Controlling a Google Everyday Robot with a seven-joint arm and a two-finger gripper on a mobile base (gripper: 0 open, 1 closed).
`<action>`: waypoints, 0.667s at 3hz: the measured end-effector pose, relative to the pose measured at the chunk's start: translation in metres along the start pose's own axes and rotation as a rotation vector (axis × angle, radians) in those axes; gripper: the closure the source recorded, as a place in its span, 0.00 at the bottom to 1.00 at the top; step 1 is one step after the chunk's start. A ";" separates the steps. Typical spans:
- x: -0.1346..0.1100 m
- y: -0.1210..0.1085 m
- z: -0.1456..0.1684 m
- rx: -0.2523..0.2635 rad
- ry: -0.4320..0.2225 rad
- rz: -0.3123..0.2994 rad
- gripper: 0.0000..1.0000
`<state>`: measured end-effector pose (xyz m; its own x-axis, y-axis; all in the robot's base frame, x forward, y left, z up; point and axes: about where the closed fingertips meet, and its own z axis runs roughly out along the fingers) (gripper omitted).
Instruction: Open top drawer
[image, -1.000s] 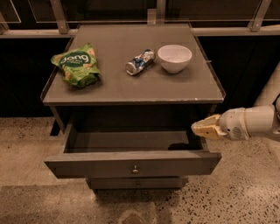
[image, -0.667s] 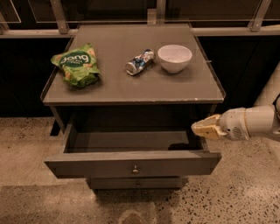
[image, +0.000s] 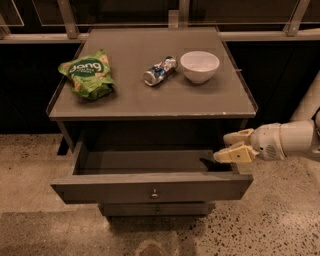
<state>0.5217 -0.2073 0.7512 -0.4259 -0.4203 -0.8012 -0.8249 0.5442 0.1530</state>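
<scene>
- Jutting well out from under the desk (image: 150, 100), the top drawer (image: 150, 186) stands open, its knob (image: 154, 193) facing forward.
- Just outside the drawer's side wall, the gripper (image: 231, 146) hovers with fingers spread, holding nothing.
- Farther back, a green snack bag (image: 87, 74), crushed can (image: 160, 70) and white bowl (image: 199, 66) sit on the desk.

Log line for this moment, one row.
wide grey top drawer: pulled out | yellow-tipped two-finger gripper: open, holding nothing, at drawer's right end
</scene>
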 end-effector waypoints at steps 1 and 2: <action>0.000 0.000 0.000 0.000 0.000 0.000 0.00; 0.000 0.000 0.000 0.000 0.000 0.000 0.00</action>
